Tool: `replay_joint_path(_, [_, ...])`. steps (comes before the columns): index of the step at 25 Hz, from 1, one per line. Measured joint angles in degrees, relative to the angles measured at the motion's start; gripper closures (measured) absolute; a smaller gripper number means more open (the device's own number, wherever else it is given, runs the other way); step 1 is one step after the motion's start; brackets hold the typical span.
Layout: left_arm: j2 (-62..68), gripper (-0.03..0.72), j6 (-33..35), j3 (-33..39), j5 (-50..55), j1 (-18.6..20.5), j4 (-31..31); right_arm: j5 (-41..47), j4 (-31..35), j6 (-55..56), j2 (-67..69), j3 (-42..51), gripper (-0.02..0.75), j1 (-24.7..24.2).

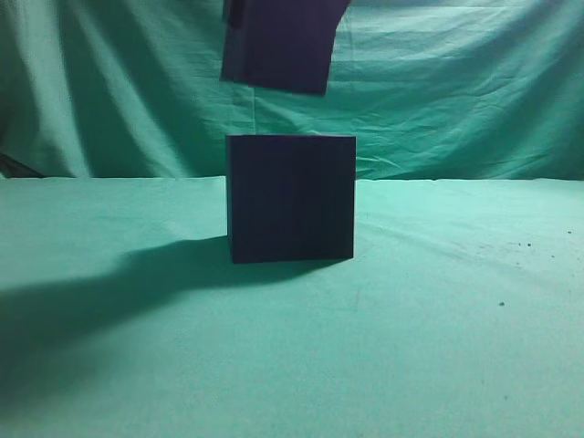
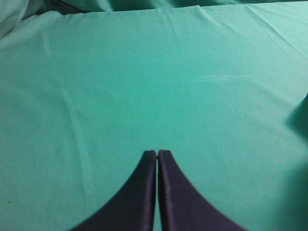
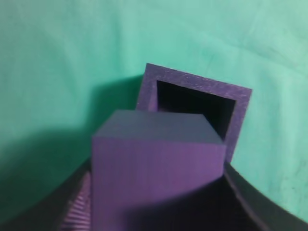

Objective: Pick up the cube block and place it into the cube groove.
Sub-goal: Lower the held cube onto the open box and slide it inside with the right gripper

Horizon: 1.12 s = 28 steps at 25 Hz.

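My right end effector (image 3: 159, 211) is clenched on the cube block (image 3: 156, 166), which fills the lower middle of the right wrist view, its sides pinned between my dark fingers (image 3: 79, 209) at the bottom edge. I carry it lifted well clear of the desk (image 1: 456, 319) so that, as I judge it, it can go down into the opening from above instead of being pushed in from the side.

Just beyond the block, in the upper centre of that view, the cube groove (image 3: 192, 103) shows its square dark mouth and thick purple rim. The block covers the mouth's near lower-left part, so I would say I am not yet squarely over it.

In the exterior view the block (image 1: 278, 41) hangs at the top centre, slightly tilted, with a clear gap of cloth backdrop (image 1: 474, 82) between it and the groove (image 1: 290, 196) standing on the desk at mid-frame. My right arm itself is out of that frame.

My left end effector (image 2: 157, 154) is pressed closed on nothing, at the bottom centre of its view, over bare green cloth.
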Motion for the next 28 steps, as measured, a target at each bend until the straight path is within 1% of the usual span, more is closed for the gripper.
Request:
replay_joint_path(3, [0.0,0.688,0.0,0.0,0.0,0.0,0.0,0.22,-0.27,0.35,1.81,-0.68,0.305,0.11])
replay_joint_path(11, [0.0,0.688,0.0,0.0,0.0,0.0,0.0,0.84,-4.61,4.94,4.35,-0.94,0.305,0.11])
replay_joint_path(19, [0.0,0.688,0.0,0.0,0.0,0.0,0.0,0.06,-4.84,7.01,4.79,-1.5,0.305,0.11])
replay_joint_path(23, [0.0,0.688,0.0,0.0,0.0,0.0,0.0,-2.29,-4.88,8.11,5.26,-1.5,0.305,0.11])
replay_joint_path(28, [0.0,0.688,0.0,0.0,0.0,0.0,0.0,-2.93,-4.88,8.57,5.28,-1.5,0.305,0.11])
